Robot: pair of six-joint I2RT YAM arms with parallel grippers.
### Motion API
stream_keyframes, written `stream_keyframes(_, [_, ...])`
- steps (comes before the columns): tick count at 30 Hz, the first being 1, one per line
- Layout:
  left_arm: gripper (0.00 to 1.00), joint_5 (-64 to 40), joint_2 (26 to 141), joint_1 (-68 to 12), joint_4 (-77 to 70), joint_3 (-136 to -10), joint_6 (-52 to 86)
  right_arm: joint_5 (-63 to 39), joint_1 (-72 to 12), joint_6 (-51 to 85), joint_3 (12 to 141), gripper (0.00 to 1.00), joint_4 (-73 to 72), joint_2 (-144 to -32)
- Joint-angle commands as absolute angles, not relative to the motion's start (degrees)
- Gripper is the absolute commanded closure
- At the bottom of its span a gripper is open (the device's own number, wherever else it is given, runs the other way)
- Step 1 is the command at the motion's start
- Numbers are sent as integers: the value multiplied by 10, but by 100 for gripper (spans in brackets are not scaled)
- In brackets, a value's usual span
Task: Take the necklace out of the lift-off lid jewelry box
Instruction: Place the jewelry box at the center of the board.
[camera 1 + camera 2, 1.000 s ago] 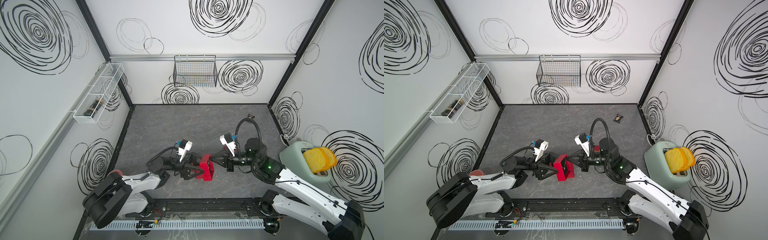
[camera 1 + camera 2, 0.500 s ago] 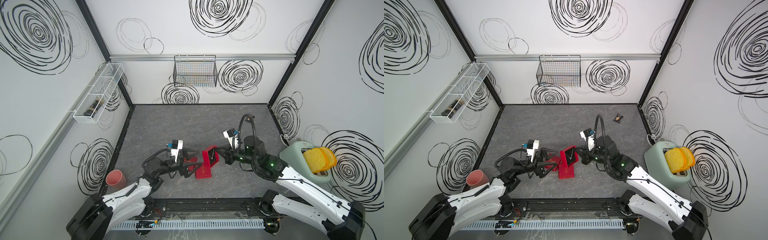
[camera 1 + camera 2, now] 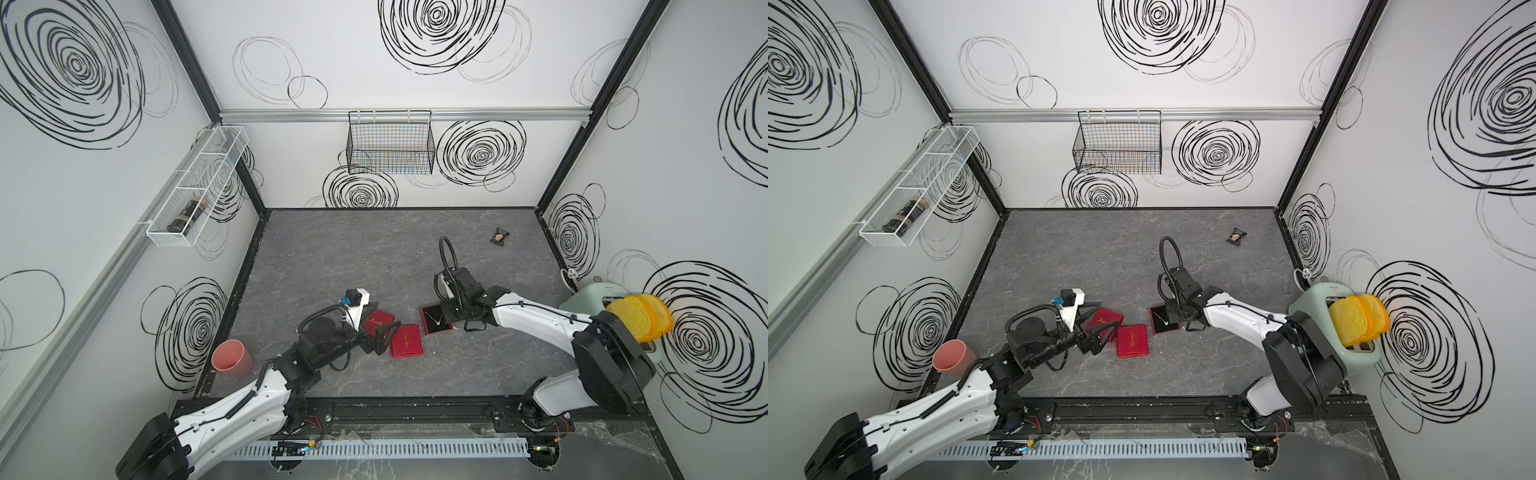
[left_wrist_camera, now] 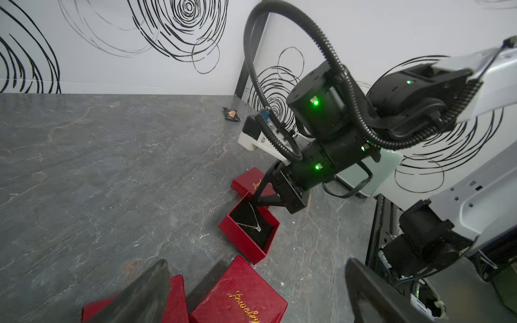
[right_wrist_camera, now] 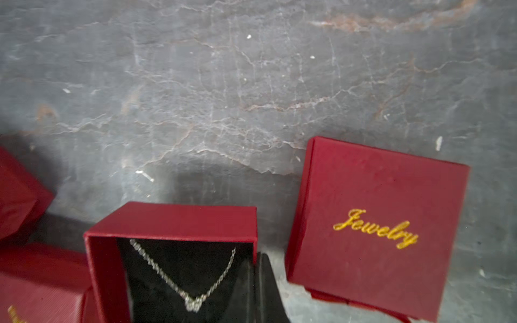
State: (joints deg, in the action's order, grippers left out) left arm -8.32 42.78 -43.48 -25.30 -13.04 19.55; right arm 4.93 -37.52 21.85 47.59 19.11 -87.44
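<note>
**Both top views.** A grey, stone-patterned bench sits inside white walls. Near the front middle is a small red open box lined with a black pad, and the silver necklace lies on that pad. The right pincer is clamped on the box wall nearest its own arm. The left pincer is spread wide and holds nothing. Two red lettered pieces lie between the left pincer and the open box. I cannot tell which of them is the lid.

**Left wrist view.** Between this pincer's own parted fingers, the open box is straight ahead, past a red top marked "Jewelry". The necklace is a fine chain laid in a V with a pendant at its point. The right pincer's closed tips bite the far corner of the box wall. A closed red box sits just behind them.

**Right wrist view.** The V opens away from the pincer. The chain's right end lies nearest the tips, just inside the pinched wall. The closed red box is just beside that wall, on its outer side.

The right arm is nearer but is busy holding the box. The free left pincer likely has to reach over the lettered pieces and come down from above, because red walls ring the chain on every side. There is bare bench behind the boxes, while the front rail is close.
</note>
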Motion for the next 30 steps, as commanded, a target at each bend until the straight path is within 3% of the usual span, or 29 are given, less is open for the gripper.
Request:
stream_keyframes(1, [0,-45,418,-445,-238,-139,166,54,-374,221,501,97,204,-894])
stream_keyframes(3, [0,-42,413,-447,-235,-138,166,57,-374,221,511,88,210,-902])
stream_keyframes(4, [0,-41,410,-448,-235,-136,165,58,-374,221,515,78,216,-905])
stream_keyframes(10, [1,-32,407,-448,-236,-125,167,92,-404,233,546,57,260,-906])
stream_keyframes(18, [0,-32,408,-450,-235,-125,163,94,-467,273,542,52,254,-895])
stream_keyframes(30, [0,-36,403,-450,-235,-122,163,121,-482,301,507,49,243,-913])
